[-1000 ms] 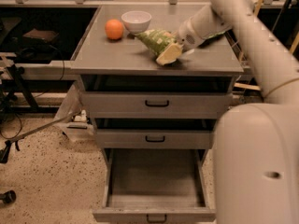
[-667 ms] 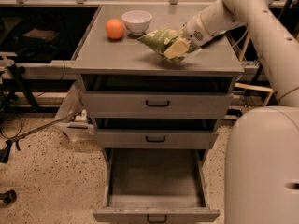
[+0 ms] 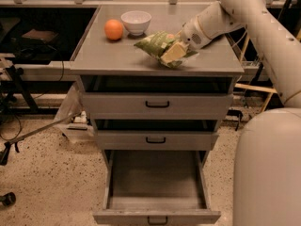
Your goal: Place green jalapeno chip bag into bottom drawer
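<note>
Gripper (image 3: 175,52) clamped on chip bag (image 3: 157,42), right side of cabinet top (image 3: 108,55). You: hold squeeze firm, clear near edge, lower into open bottom drawer (image 3: 155,182).

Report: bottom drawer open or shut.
Open: the bottom drawer is pulled out, inside showing. The gripper grips the green jalapeno chip bag at the cabinet top.

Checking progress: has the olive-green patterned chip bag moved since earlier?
Yes: the green chip bag has shifted a little, still right of the white bowl on the grey cabinet top, gripper clamped on its right end.
</note>
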Motion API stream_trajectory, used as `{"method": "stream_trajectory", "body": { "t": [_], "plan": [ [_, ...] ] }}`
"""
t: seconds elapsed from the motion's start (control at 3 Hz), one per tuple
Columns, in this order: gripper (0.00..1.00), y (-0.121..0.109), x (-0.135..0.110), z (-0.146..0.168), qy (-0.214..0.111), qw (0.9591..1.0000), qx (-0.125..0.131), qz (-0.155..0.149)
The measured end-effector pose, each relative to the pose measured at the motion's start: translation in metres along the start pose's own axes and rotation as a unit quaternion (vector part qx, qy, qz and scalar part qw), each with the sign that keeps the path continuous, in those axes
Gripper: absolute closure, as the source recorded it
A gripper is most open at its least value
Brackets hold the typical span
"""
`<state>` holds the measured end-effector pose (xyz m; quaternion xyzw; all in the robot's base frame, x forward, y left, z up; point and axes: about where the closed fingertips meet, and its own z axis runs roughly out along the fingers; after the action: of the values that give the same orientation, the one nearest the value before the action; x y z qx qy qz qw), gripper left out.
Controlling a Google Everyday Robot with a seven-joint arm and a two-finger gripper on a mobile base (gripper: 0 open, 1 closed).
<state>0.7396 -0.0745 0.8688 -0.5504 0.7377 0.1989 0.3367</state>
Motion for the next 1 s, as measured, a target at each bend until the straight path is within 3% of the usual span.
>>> {"method": "stream_trajectory", "body": {
  "t": [0.33,0.67,1.0],
  "plan": [
    [1.00,0.033,-0.026,-0.049,-0.042,0.9986,0.031,-0.004],
    [1.00,0.091,-0.087,-0.126,-0.124,0.9881,0.089,-0.022],
    [1.00,0.185,-0.160,-0.174,-0.198,0.9731,0.110,-0.041]
  ]
}}
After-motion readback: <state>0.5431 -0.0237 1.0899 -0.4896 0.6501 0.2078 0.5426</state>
